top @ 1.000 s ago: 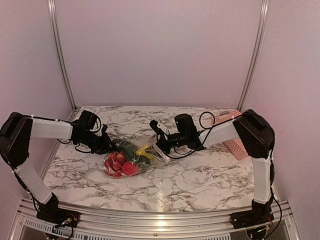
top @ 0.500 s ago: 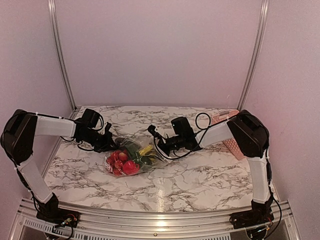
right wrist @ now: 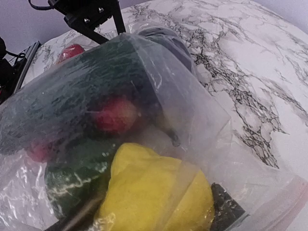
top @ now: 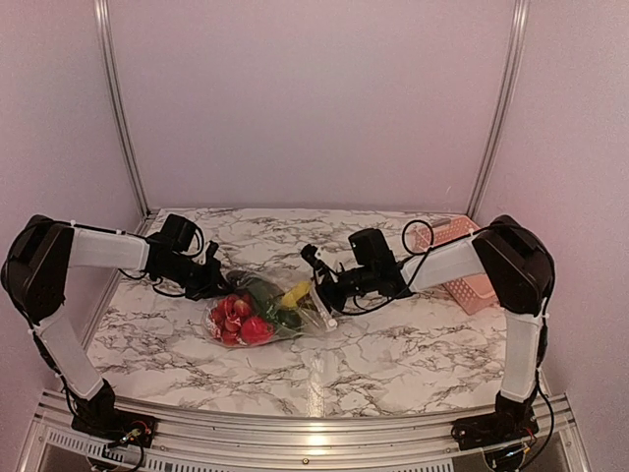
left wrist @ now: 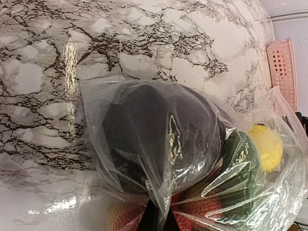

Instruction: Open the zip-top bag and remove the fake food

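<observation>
Mid-table, zip-top bag (top: pixel 307 313) holds fake food (top: pixel 241 320); pink basket (top: pixel 462 280) apart.

1. The zip-top bag (top: pixel 265 315) lies on the table (top: pixel 413 359), which spreads out on every side of it.
2. The fake food (top: pixel 236 317) is inside the bag, heaped toward its left, near end.
3. A pepper (right wrist: pixel 154 192) lies in the bag's right end, with the other pieces to its left.
4. The left gripper (top: pixel 214 278) is at the bag's far-left corner, pinching a fold of the bag.
5. The right gripper (top: pixel 322 290) is at the bag's right end, touching it, its fingers spread on either side of the pepper.
6. A basket (top: pixel 472 285) stands well to the right of the bag and slightly behind it, at the table's right edge and apart from the bag.
</observation>
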